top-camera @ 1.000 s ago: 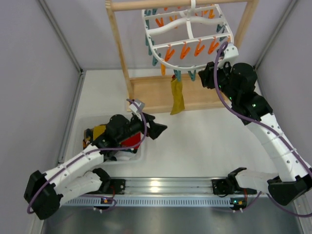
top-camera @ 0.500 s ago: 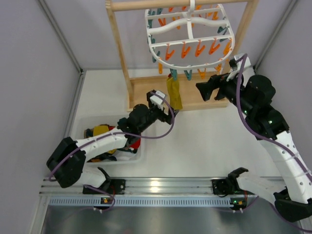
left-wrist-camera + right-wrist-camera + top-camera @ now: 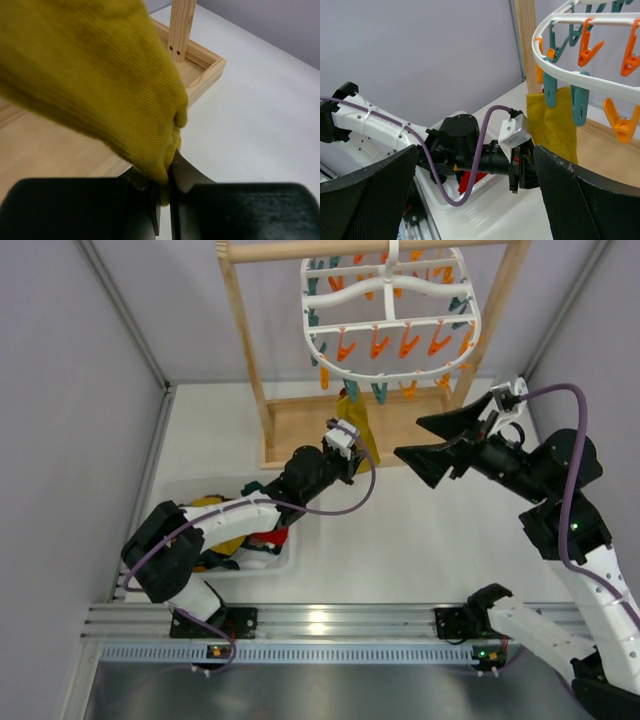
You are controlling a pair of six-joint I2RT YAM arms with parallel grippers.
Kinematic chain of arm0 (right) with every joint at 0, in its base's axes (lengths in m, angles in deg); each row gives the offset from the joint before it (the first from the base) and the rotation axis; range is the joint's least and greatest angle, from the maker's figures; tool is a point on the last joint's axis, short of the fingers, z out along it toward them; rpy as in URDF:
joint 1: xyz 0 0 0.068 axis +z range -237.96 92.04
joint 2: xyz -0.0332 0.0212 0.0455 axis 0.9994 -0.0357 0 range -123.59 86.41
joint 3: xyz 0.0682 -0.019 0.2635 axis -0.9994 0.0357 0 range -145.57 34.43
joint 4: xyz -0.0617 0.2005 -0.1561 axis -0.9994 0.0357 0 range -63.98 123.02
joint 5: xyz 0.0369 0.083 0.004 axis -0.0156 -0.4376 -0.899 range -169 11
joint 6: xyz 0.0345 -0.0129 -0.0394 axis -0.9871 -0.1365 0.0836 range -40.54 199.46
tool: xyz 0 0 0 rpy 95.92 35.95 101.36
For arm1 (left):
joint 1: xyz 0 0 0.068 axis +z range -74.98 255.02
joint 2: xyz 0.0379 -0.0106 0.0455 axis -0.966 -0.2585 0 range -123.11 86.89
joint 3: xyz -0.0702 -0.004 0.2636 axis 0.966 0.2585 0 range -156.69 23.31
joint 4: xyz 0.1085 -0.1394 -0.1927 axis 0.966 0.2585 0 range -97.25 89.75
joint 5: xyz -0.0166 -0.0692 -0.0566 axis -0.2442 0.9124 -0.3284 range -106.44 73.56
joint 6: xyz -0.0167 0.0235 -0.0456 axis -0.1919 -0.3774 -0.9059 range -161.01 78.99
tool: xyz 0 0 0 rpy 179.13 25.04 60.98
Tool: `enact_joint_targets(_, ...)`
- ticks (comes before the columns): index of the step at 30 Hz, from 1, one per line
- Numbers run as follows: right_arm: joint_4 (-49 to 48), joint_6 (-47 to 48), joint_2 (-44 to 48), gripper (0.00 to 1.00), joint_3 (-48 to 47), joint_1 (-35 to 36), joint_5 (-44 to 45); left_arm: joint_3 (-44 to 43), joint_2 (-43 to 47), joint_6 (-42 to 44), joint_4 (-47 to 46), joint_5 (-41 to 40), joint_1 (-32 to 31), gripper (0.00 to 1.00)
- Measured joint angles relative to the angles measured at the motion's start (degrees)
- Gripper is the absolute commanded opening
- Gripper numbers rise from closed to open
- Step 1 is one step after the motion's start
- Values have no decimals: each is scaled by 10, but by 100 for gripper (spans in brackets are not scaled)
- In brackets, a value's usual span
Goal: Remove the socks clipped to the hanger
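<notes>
Top view: the white hanger [image 3: 392, 312] hangs from the wooden stand [image 3: 246, 360] at the back of the table [image 3: 400, 540]. One mustard sock [image 3: 355, 418] is clipped at the hanger's near rim. It hangs at a slant, top edge at the peg and lower end over the stand's base. The left hand [image 3: 352, 462] is at the sock's lower end. The right hand [image 3: 407, 438] sits just right of the sock, apart from it, released with its jaws spread wide and pointing left. The white bin [image 3: 286, 562] at the near left holds loose socks [image 3: 262, 538], red and yellow among them.

Left wrist view: the mustard sock [image 3: 100, 75] fills the upper left and runs diagonally down to the right, narrowing to its tip. The left hand [image 3: 164, 186] is clenched on that tip, fabric pinched between the two fingers. The stand's base and post are behind it, with the table to the right.

Right wrist view: the right hand's fingers [image 3: 370, 200] stand far apart with nothing between them. The mustard sock [image 3: 552, 122] hangs from one teal peg [image 3: 580, 107] on the hanger rim [image 3: 570, 75], with orange pegs [image 3: 585, 47] alongside. The left hand [image 3: 520, 175] is at the sock's bottom edge, but the contact itself is hidden here.
</notes>
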Motion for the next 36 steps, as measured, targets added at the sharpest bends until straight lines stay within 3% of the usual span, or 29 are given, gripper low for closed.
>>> enact_joint_targets(5, 12, -17, -55, 93, -37, 15, 22, -5, 0, -5, -5, -87, -64, 0)
enact_joint_targets(9, 40, -8, -103, 90, -74, 49, 84, -24, -1, -1, 2, -175, -133, 0)
enact_joint_targets(18, 164, 55, -183, 87, -228, 194, 362, -219, -132, 104, 27, -410, -251, 0)
enact_joint_targets(25, 263, 105, -261, 82, -320, 254, 562, -304, -225, 193, 57, -468, -284, 0)
enact_joint_targets(36, 334, 149, -297, 73, -337, 296, 788, -378, -271, 250, 97, -479, -301, 0)
